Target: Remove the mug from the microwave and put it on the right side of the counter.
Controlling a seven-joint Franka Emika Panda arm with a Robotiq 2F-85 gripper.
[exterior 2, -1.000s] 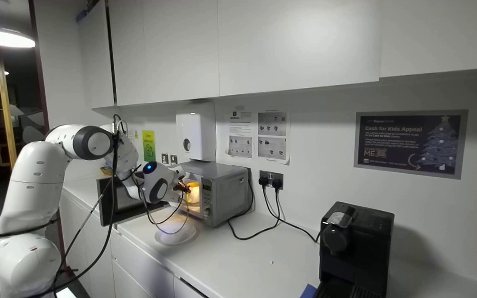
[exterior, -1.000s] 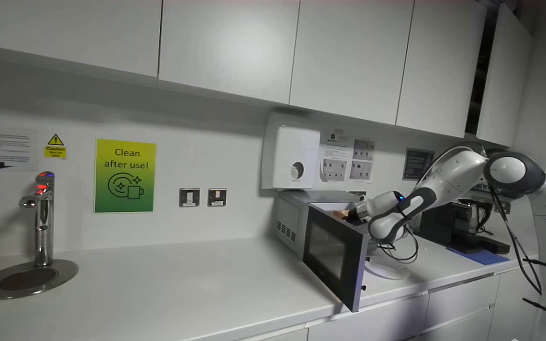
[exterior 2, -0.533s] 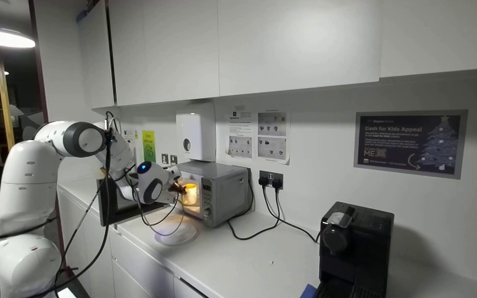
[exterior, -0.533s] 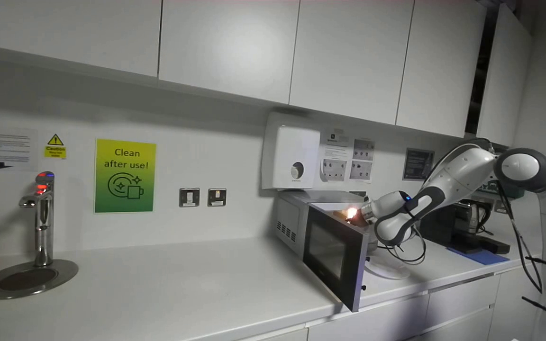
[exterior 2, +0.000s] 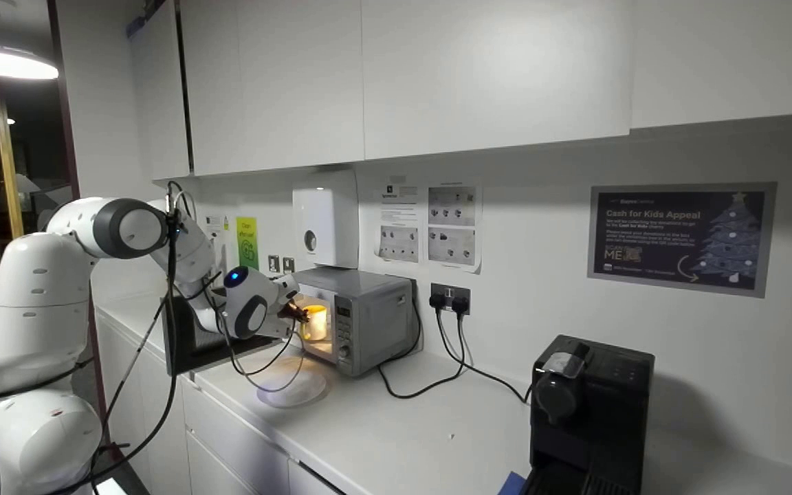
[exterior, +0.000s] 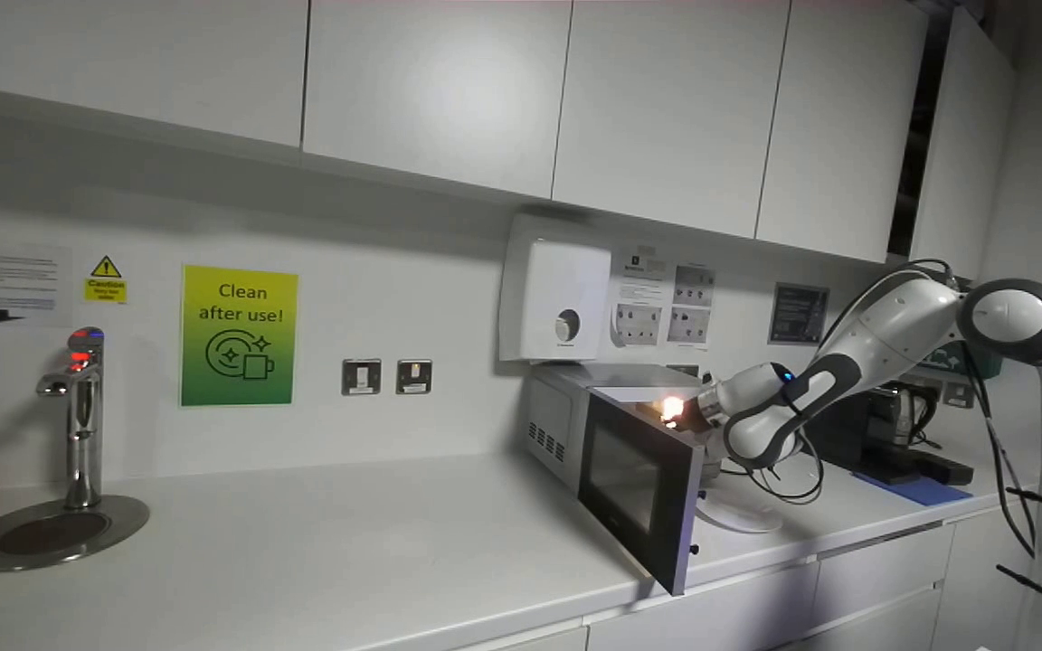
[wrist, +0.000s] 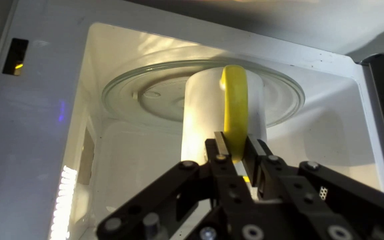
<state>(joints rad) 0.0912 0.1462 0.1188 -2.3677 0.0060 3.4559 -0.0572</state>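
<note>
- The white cylindrical mug [wrist: 205, 113], held by its curved yellow handle [wrist: 236, 96], is inside the grey boxy microwave [exterior 2: 382, 323], near the front; compared with a second ago it sits a little closer to the opening, with hardly any gain in the last half second.
- The hand [wrist: 236, 146] grips narrowly, its dark pads [wrist: 221, 144] on either side of the handle; the white jointed arm [exterior 2: 131, 228] has drawn back.
- Since mug and hand have shifted together, I judge the grasp is carrying and removal is under way; clearing the opening and setting down on the right remain.
- Only the wrist view, seemingly upside down, makes the grip plain and shows the round clear glass turntable [wrist: 125, 96] by the mug's base; touching or just above it, I cannot tell.
- In an exterior view the dark-windowed door [exterior: 629, 479], swung out, hides most of the mug; a bright glow [exterior: 671, 410] shows over its edge, mug or lamp being unclear.
- In an exterior view the mug looks about upright, and the white worktop [exterior 2: 423, 426] runs towards a black coffee machine [exterior 2: 592, 405]. The flat round white dish [exterior 2: 293, 386] before the microwave probably calls for a raised path.
</note>
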